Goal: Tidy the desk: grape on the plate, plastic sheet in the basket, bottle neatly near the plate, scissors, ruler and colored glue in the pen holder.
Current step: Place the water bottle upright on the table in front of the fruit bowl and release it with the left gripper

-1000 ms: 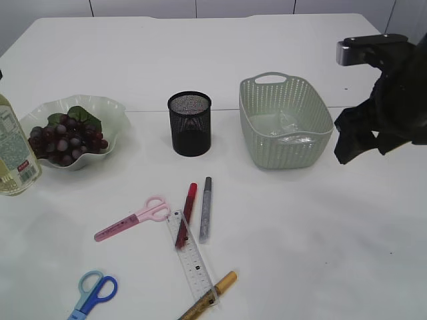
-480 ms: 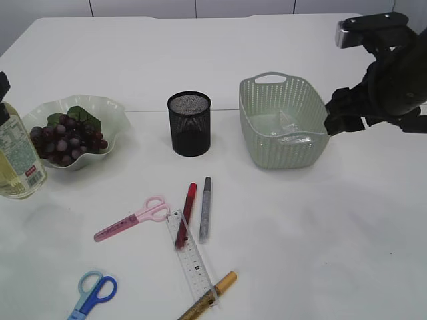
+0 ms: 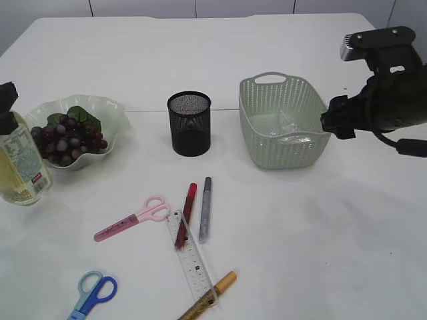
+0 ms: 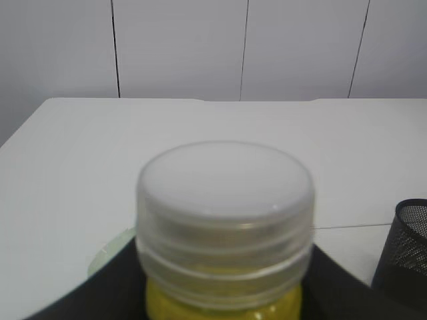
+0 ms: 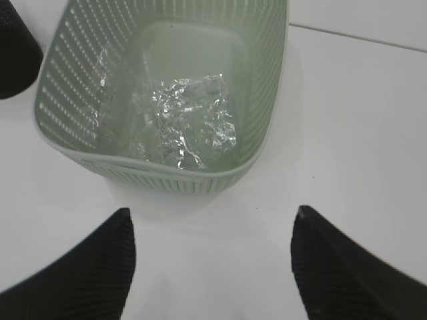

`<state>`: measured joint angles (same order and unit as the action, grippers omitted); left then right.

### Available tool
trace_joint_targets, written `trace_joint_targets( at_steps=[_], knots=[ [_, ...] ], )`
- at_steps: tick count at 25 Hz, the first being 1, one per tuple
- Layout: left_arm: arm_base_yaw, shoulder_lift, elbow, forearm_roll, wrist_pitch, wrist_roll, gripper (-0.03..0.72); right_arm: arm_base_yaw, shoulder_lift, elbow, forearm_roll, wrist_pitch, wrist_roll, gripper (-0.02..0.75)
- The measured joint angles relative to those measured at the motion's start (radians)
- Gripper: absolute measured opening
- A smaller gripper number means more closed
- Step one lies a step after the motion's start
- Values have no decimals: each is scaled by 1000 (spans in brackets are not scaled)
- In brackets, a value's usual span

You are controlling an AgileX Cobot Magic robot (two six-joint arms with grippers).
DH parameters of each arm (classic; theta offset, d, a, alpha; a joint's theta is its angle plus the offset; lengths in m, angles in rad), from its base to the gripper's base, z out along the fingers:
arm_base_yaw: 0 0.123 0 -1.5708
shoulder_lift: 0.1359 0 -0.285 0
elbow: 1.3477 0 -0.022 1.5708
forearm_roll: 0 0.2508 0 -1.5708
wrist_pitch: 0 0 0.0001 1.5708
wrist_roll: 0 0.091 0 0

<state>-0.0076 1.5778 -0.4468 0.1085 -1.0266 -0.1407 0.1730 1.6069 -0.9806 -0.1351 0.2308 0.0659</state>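
Nearest, ruler, scissors and glue lie loose on the bench. The left tool — clenched on the bottle beside the plate — could tip it. The right tool hangs released; plastic sheet sits in the basket.

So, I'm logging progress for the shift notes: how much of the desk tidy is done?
Done: grapes sit on the plate, and the plastic sheet lies in the basket. In hand: the left arm has the bottle beside the plate. Left: both scissors, ruler and glue pens lie on the table; the pen holder shows nothing sticking out.
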Motion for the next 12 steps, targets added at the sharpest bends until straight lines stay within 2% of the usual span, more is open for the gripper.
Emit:
trace_joint_targets(
  at_steps=[5, 12],
  knots=[
    [0, 56, 0, 0, -25, 0, 308, 0, 0, 26, -4, -88, 4, 531],
    [0, 138, 0, -2, -45, 0, 308, 0, 0, 28, -28, -123, 4, 531]
  ],
)
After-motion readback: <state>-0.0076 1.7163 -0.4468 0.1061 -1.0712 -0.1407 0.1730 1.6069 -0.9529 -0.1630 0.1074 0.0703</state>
